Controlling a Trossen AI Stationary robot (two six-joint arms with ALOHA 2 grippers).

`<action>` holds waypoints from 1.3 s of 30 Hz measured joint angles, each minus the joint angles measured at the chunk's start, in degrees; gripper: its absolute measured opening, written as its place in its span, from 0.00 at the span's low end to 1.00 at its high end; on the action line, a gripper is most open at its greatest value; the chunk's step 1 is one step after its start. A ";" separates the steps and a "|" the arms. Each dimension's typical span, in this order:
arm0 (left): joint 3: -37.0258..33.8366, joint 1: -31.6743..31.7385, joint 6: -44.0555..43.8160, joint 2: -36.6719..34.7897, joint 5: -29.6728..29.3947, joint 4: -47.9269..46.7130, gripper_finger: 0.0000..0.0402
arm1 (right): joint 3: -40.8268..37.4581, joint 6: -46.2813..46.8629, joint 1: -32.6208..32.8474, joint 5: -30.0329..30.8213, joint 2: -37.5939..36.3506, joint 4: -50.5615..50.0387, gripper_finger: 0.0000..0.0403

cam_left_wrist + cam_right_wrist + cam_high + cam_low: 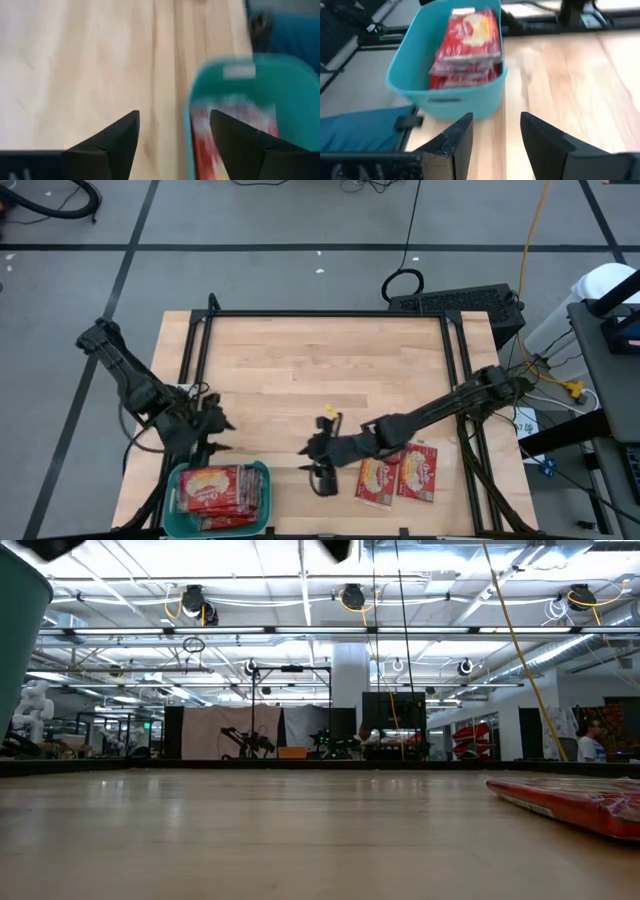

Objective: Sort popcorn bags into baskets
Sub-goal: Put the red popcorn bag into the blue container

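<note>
A teal basket [262, 480] stands at the table's near left edge with a stack of red popcorn bags [215, 490] lying flat in it. Two more popcorn bags [378, 478] [418, 472] lie flat side by side on the wood near the front right; one shows in the low view [580, 802]. My left gripper [225, 436] hangs open and empty just beyond the basket's far rim. My right gripper [308, 460] hovers open and empty between the basket and the two loose bags, pointing toward the basket [450, 95].
A black frame [320, 315] runs along the table's far, left and right sides. A black case sits past the far right corner. The middle and far part of the wooden top [320, 370] is bare.
</note>
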 joint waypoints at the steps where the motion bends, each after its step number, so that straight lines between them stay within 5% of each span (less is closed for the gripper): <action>1: 1.13 0.55 3.32 -0.04 -2.19 1.13 0.60 | 0.09 1.45 0.73 0.87 -1.17 -2.75 0.39; 10: 0.58 3.56 20.47 0.84 -24.59 19.24 0.48 | 0.08 18.37 7.97 4.84 -4.11 -27.20 0.39; 18: -6.63 7.04 22.29 5.69 -26.74 33.52 0.40 | 0.04 28.82 17.16 4.63 -3.93 -34.10 0.39; 32: -7.35 7.84 24.96 11.74 -26.70 36.57 0.38 | -17.06 35.47 23.64 -1.35 -3.89 -27.02 0.39; 39: -7.35 8.85 25.31 11.72 -26.63 38.58 0.38 | -30.31 38.03 19.45 3.76 -4.01 1.35 0.39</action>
